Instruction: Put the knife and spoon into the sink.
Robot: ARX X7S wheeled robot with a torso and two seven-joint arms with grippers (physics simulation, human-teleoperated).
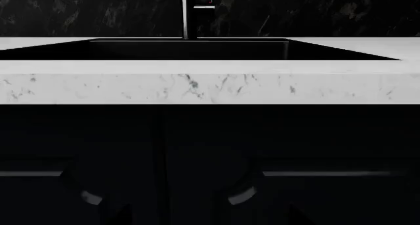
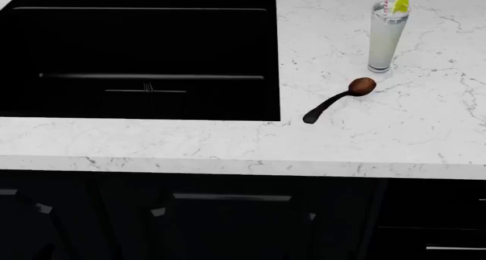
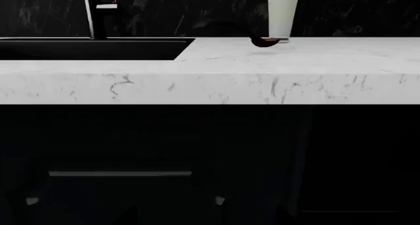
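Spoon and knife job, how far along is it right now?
Nothing looks done. The spoon lies on the white counter, right of the sink and beside a tall glass. The knife isn't visible in any view; the thin item in the dark basin can't be identified. Neither tool is seen held, so nothing is in hand. Both transfers appear left.

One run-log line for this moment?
spoon: on counter right of sink, beside tall glass | knife: not visible | grippers: out of view
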